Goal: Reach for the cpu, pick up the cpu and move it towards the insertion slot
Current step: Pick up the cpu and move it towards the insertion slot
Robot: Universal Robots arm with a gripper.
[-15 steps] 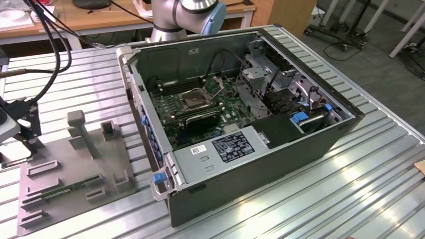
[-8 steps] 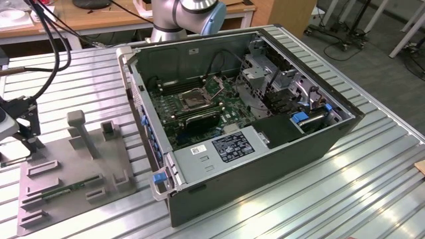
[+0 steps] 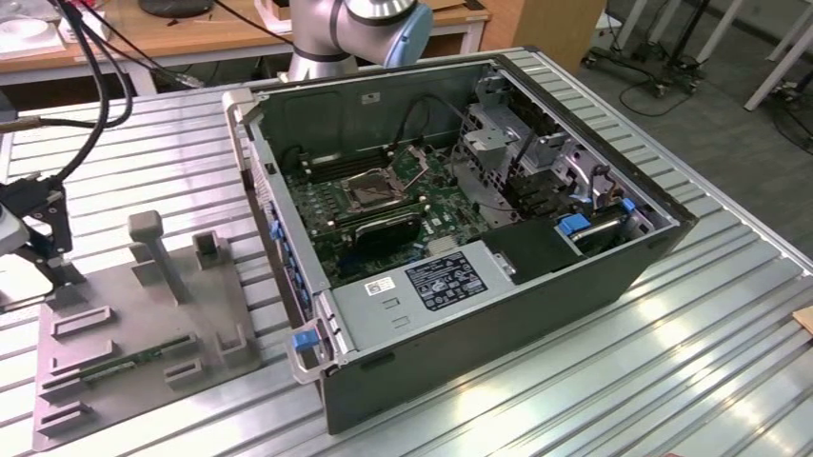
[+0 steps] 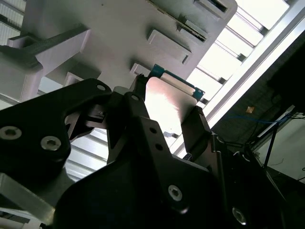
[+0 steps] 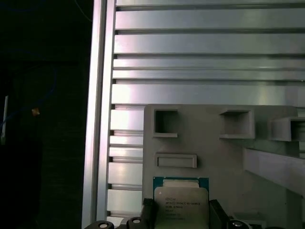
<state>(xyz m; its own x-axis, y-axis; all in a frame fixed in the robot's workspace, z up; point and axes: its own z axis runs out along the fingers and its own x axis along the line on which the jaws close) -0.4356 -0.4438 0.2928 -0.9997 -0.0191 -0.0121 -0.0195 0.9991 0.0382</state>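
With gripper (image 4: 167, 109) fingers (image 4: 196, 125) pinching the cpu (image 5: 181, 200) by opposite edges, hangs over the grey fixture (image 3: 140, 381) at the exterior view's left. Lies well apart from the insertion slot (image 3: 371, 188).

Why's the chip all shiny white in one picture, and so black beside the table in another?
Second wrist view: light glares off the cpu, washing its face white. First wrist view: the table is bright, but beyond its edge it is dark.

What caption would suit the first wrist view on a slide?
Gripper at the cpu, over a grey holder on the slatted metal table.
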